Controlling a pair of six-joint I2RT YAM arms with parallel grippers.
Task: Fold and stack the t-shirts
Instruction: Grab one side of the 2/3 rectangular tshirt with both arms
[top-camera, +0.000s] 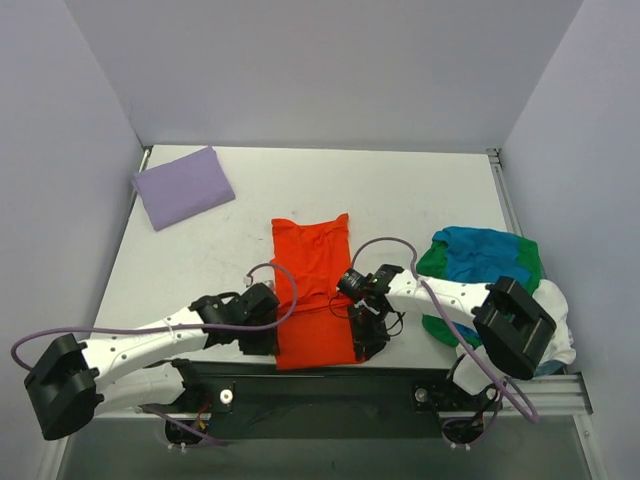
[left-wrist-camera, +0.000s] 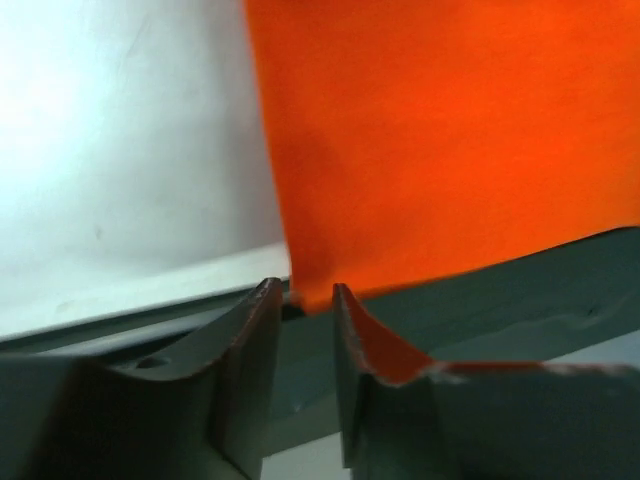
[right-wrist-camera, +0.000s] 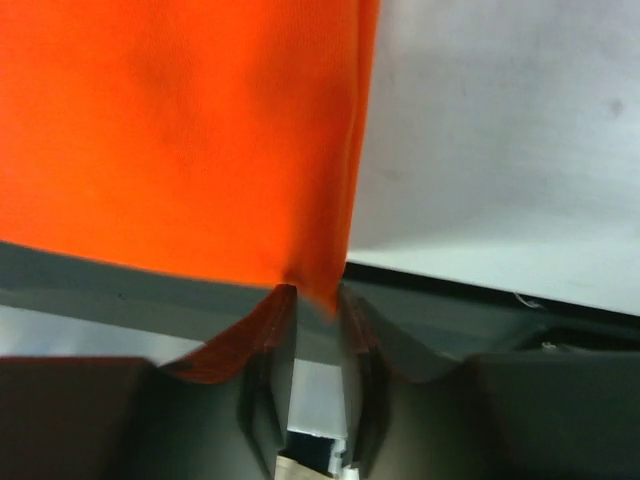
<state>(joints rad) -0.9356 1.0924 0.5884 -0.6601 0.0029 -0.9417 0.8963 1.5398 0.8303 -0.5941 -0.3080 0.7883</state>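
Observation:
The orange-red t-shirt lies as a long narrow strip in the middle of the table, with its near edge at the table's front edge. My left gripper is opening at its near-left corner; the left wrist view shows the shirt and the corner at the gripper. My right gripper is opening at the near-right corner; the right wrist view shows the shirt bunched into the gripper. The lavender t-shirt lies folded at the far left.
A crumpled pile at the right edge holds the blue t-shirt, the green t-shirt and the white t-shirt. The dark front rail runs below the table's near edge. Walls enclose the table on three sides.

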